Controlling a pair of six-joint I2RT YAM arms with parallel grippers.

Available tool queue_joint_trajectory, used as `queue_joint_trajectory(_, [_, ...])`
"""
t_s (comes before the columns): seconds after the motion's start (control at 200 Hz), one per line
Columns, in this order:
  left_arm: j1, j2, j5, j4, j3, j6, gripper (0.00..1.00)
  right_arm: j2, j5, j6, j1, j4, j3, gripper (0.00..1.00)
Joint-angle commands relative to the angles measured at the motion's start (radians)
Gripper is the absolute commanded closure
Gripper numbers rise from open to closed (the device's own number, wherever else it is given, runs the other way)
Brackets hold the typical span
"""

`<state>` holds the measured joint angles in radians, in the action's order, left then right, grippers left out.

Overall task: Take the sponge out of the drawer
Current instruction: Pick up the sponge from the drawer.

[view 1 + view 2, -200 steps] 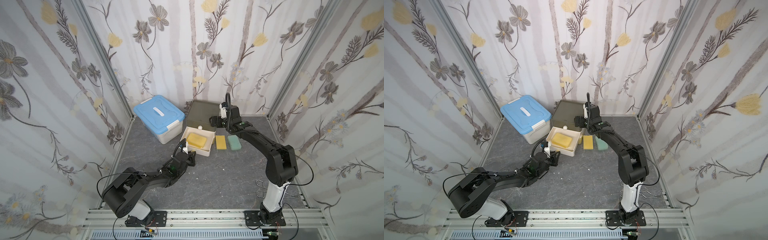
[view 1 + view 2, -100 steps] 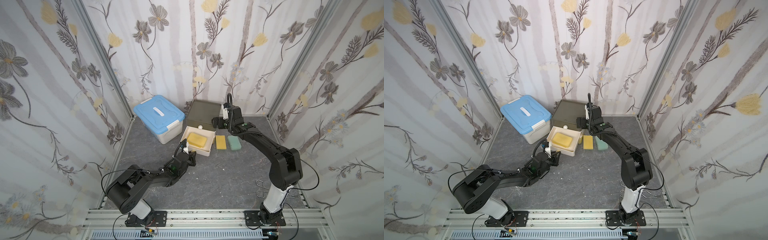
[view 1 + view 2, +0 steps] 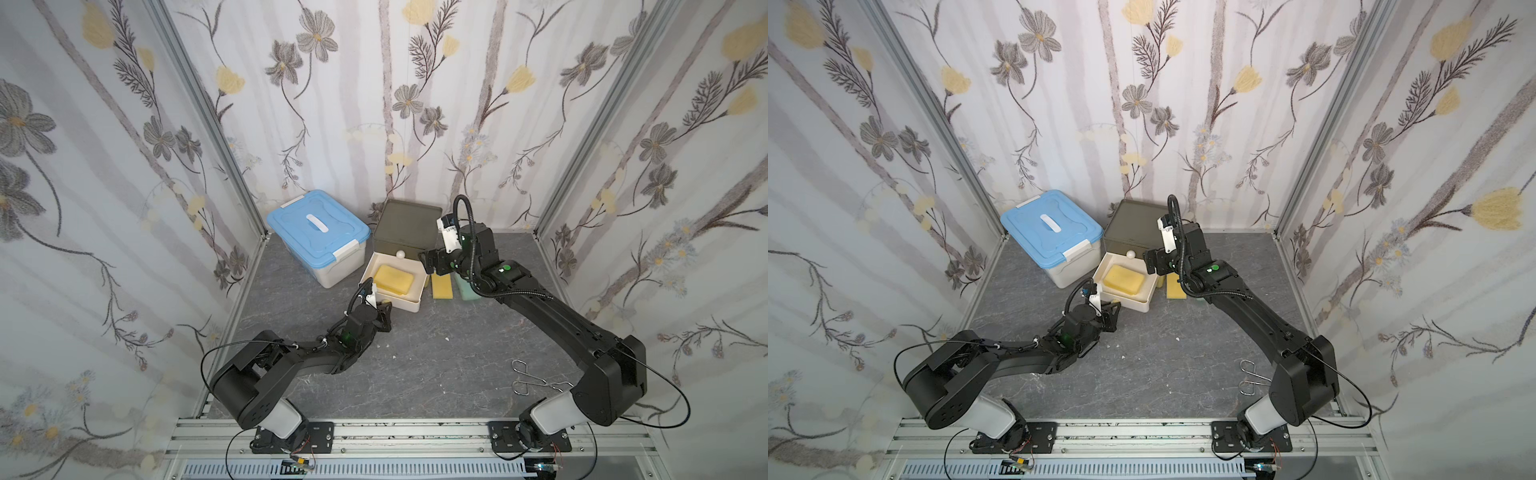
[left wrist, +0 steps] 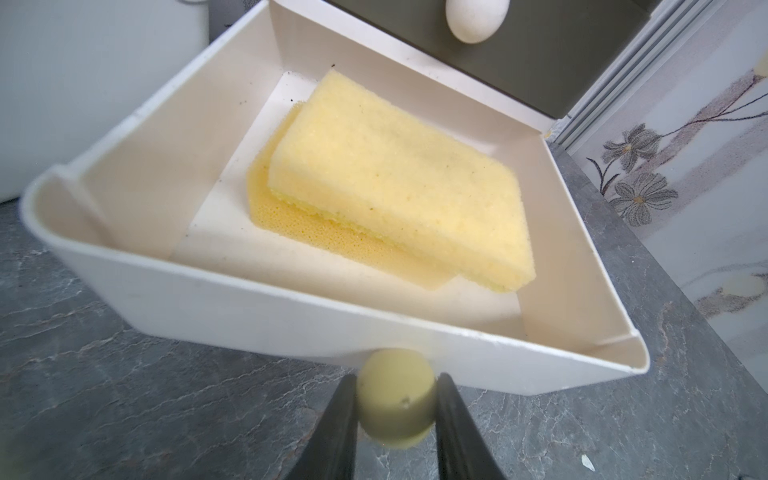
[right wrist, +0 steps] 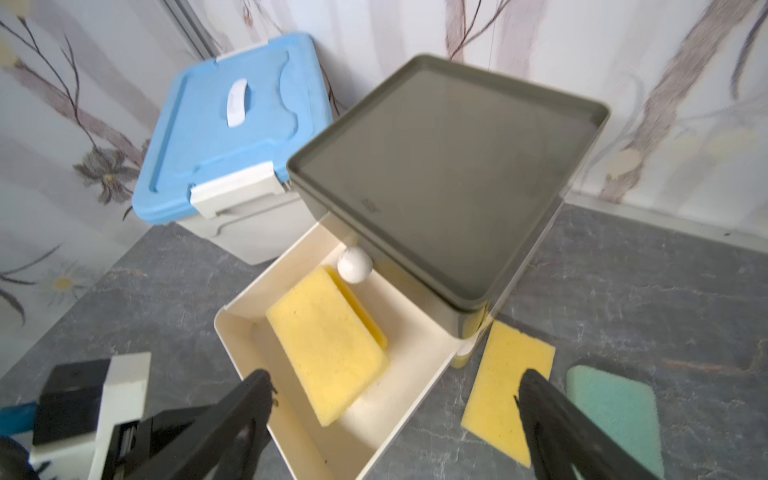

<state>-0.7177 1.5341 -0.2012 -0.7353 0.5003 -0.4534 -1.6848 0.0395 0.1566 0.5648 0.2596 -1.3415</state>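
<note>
A yellow sponge (image 3: 393, 279) (image 3: 1124, 279) (image 4: 399, 183) (image 5: 328, 349) lies in the white drawer (image 3: 401, 304) (image 3: 1133, 306) (image 4: 249, 307) (image 5: 232, 345), which is pulled out of the olive-green cabinet (image 3: 405, 226) (image 5: 449, 166). A thinner yellow layer shows under the sponge. My left gripper (image 3: 384, 306) (image 3: 1115, 308) (image 4: 395, 386) is shut on the drawer's pale knob (image 4: 395, 403) at the front wall. My right gripper (image 3: 428, 262) (image 3: 1150, 262) (image 5: 395, 380) hangs open over the drawer's right rim, above the sponge and not touching it.
A blue-lidded box (image 3: 318, 228) (image 5: 224, 124) stands left of the cabinet. Another yellow sponge (image 3: 441, 286) (image 5: 503, 374) and a green one (image 3: 465, 289) (image 5: 611, 407) lie on the floor right of the drawer. Wire tongs (image 3: 528, 378) lie near the right arm's base.
My right gripper has moved from beside the cabinet forward and down over the drawer's right side. The left gripper and the drawer have stayed put.
</note>
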Motion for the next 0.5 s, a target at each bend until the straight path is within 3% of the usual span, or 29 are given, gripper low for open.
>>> queue_joint_trajectory(0.0, [0.003, -0.010, -0.046, 0.002, -0.006, -0.019, 0.79, -0.030, 0.051, 0.025, 0.019, 0.034, 0.013, 0.12])
queue_joint_trajectory(0.095, [0.002, -0.011, -0.049, 0.001, -0.010, -0.019, 0.79, -0.063, 0.055, 0.067, 0.035, 0.049, 0.016, 0.18])
queue_joint_trajectory(0.35, [0.002, 0.000, -0.052, -0.007, -0.016, -0.024, 0.79, -0.151, 0.066, 0.105, 0.092, 0.051, -0.014, 0.21])
queue_joint_trajectory(0.495, [0.001, -0.003, -0.053, -0.011, -0.021, -0.024, 0.79, -0.233, 0.031, 0.119, 0.095, 0.063, -0.075, 0.28])
